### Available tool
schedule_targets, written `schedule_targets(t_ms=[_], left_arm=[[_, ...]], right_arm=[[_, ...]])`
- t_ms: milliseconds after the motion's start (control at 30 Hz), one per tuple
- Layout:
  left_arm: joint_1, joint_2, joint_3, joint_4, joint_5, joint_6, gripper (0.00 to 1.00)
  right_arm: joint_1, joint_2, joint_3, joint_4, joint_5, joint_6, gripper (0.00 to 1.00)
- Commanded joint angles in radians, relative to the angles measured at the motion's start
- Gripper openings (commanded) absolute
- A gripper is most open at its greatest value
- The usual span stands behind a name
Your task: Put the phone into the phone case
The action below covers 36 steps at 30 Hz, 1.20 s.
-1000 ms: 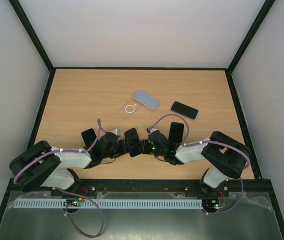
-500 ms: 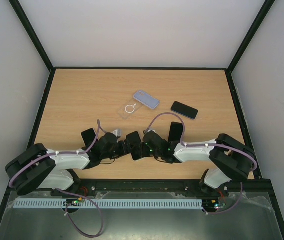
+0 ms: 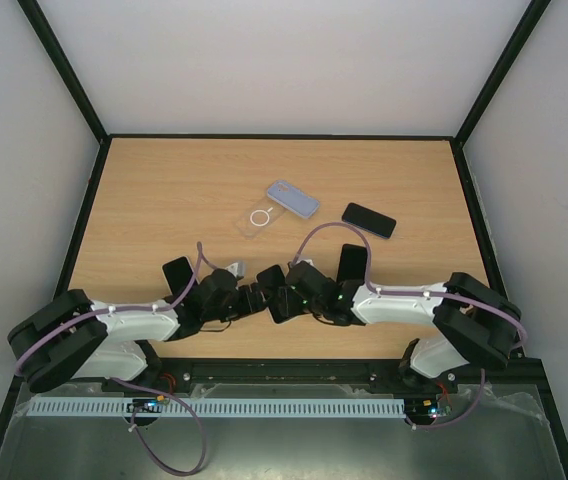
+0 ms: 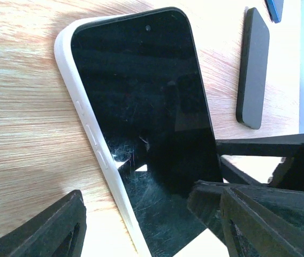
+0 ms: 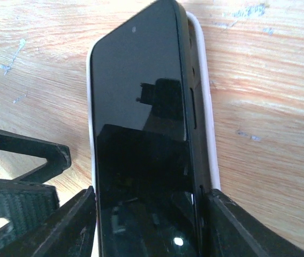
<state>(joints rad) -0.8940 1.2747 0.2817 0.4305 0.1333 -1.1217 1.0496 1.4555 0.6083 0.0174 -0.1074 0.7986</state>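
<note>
**A:** White phone case point(image 5: 210, 107) under the black phone point(image 5: 141, 123). Where are they?
**B:** Flat on the worktop point(image 3: 164, 190), near the middle of its near edge, screen up. The phone's buttoned side stands above the case rim.
**A:** Fingers?
**B:** The left gripper point(image 4: 141, 217) is spread, with bare wood between one finger and the case. The right gripper point(image 5: 149, 209) straddles the phone's end; pinching or loose, I cannot tell.
**A:** Beyond?
**B:** A clear case point(image 3: 259, 219), a lilac case point(image 3: 293, 198) and a second black phone point(image 3: 369, 220), mid-worktop and rightward.
</note>
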Motion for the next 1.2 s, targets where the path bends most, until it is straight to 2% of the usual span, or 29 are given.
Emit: schedule_targets(t_ms=[0, 233, 367, 500, 667, 933, 1167], left_arm=[[-0.017, -0.011, 0.012, -0.019, -0.024, 0.003, 0.7], [-0.042, 0.014, 0.029, -0.026, -0.039, 0.003, 0.68], [-0.051, 0.034, 0.036, -0.027, -0.044, 0.002, 0.67], [-0.058, 0.052, 0.045, -0.026, -0.044, 0.005, 0.64], [-0.064, 0.075, 0.055, -0.027, -0.046, 0.009, 0.62], [-0.066, 0.096, 0.064, -0.029, -0.044, 0.016, 0.58], [-0.066, 0.099, 0.072, -0.057, -0.057, 0.022, 0.55]], right_arm=[[0.009, -0.053, 0.041, -0.096, 0.061, -0.039, 0.56], [0.009, -0.109, 0.022, -0.157, 0.087, -0.049, 0.57], [0.009, -0.095, 0.008, -0.186, 0.078, -0.05, 0.48], [0.01, -0.092, -0.013, -0.18, 0.06, -0.046, 0.31], [0.009, -0.064, -0.011, -0.192, 0.053, -0.052, 0.17], [0.022, -0.002, -0.004, -0.193, 0.023, -0.057, 0.02], [0.056, 0.12, 0.045, -0.257, 0.043, -0.068, 0.02]])
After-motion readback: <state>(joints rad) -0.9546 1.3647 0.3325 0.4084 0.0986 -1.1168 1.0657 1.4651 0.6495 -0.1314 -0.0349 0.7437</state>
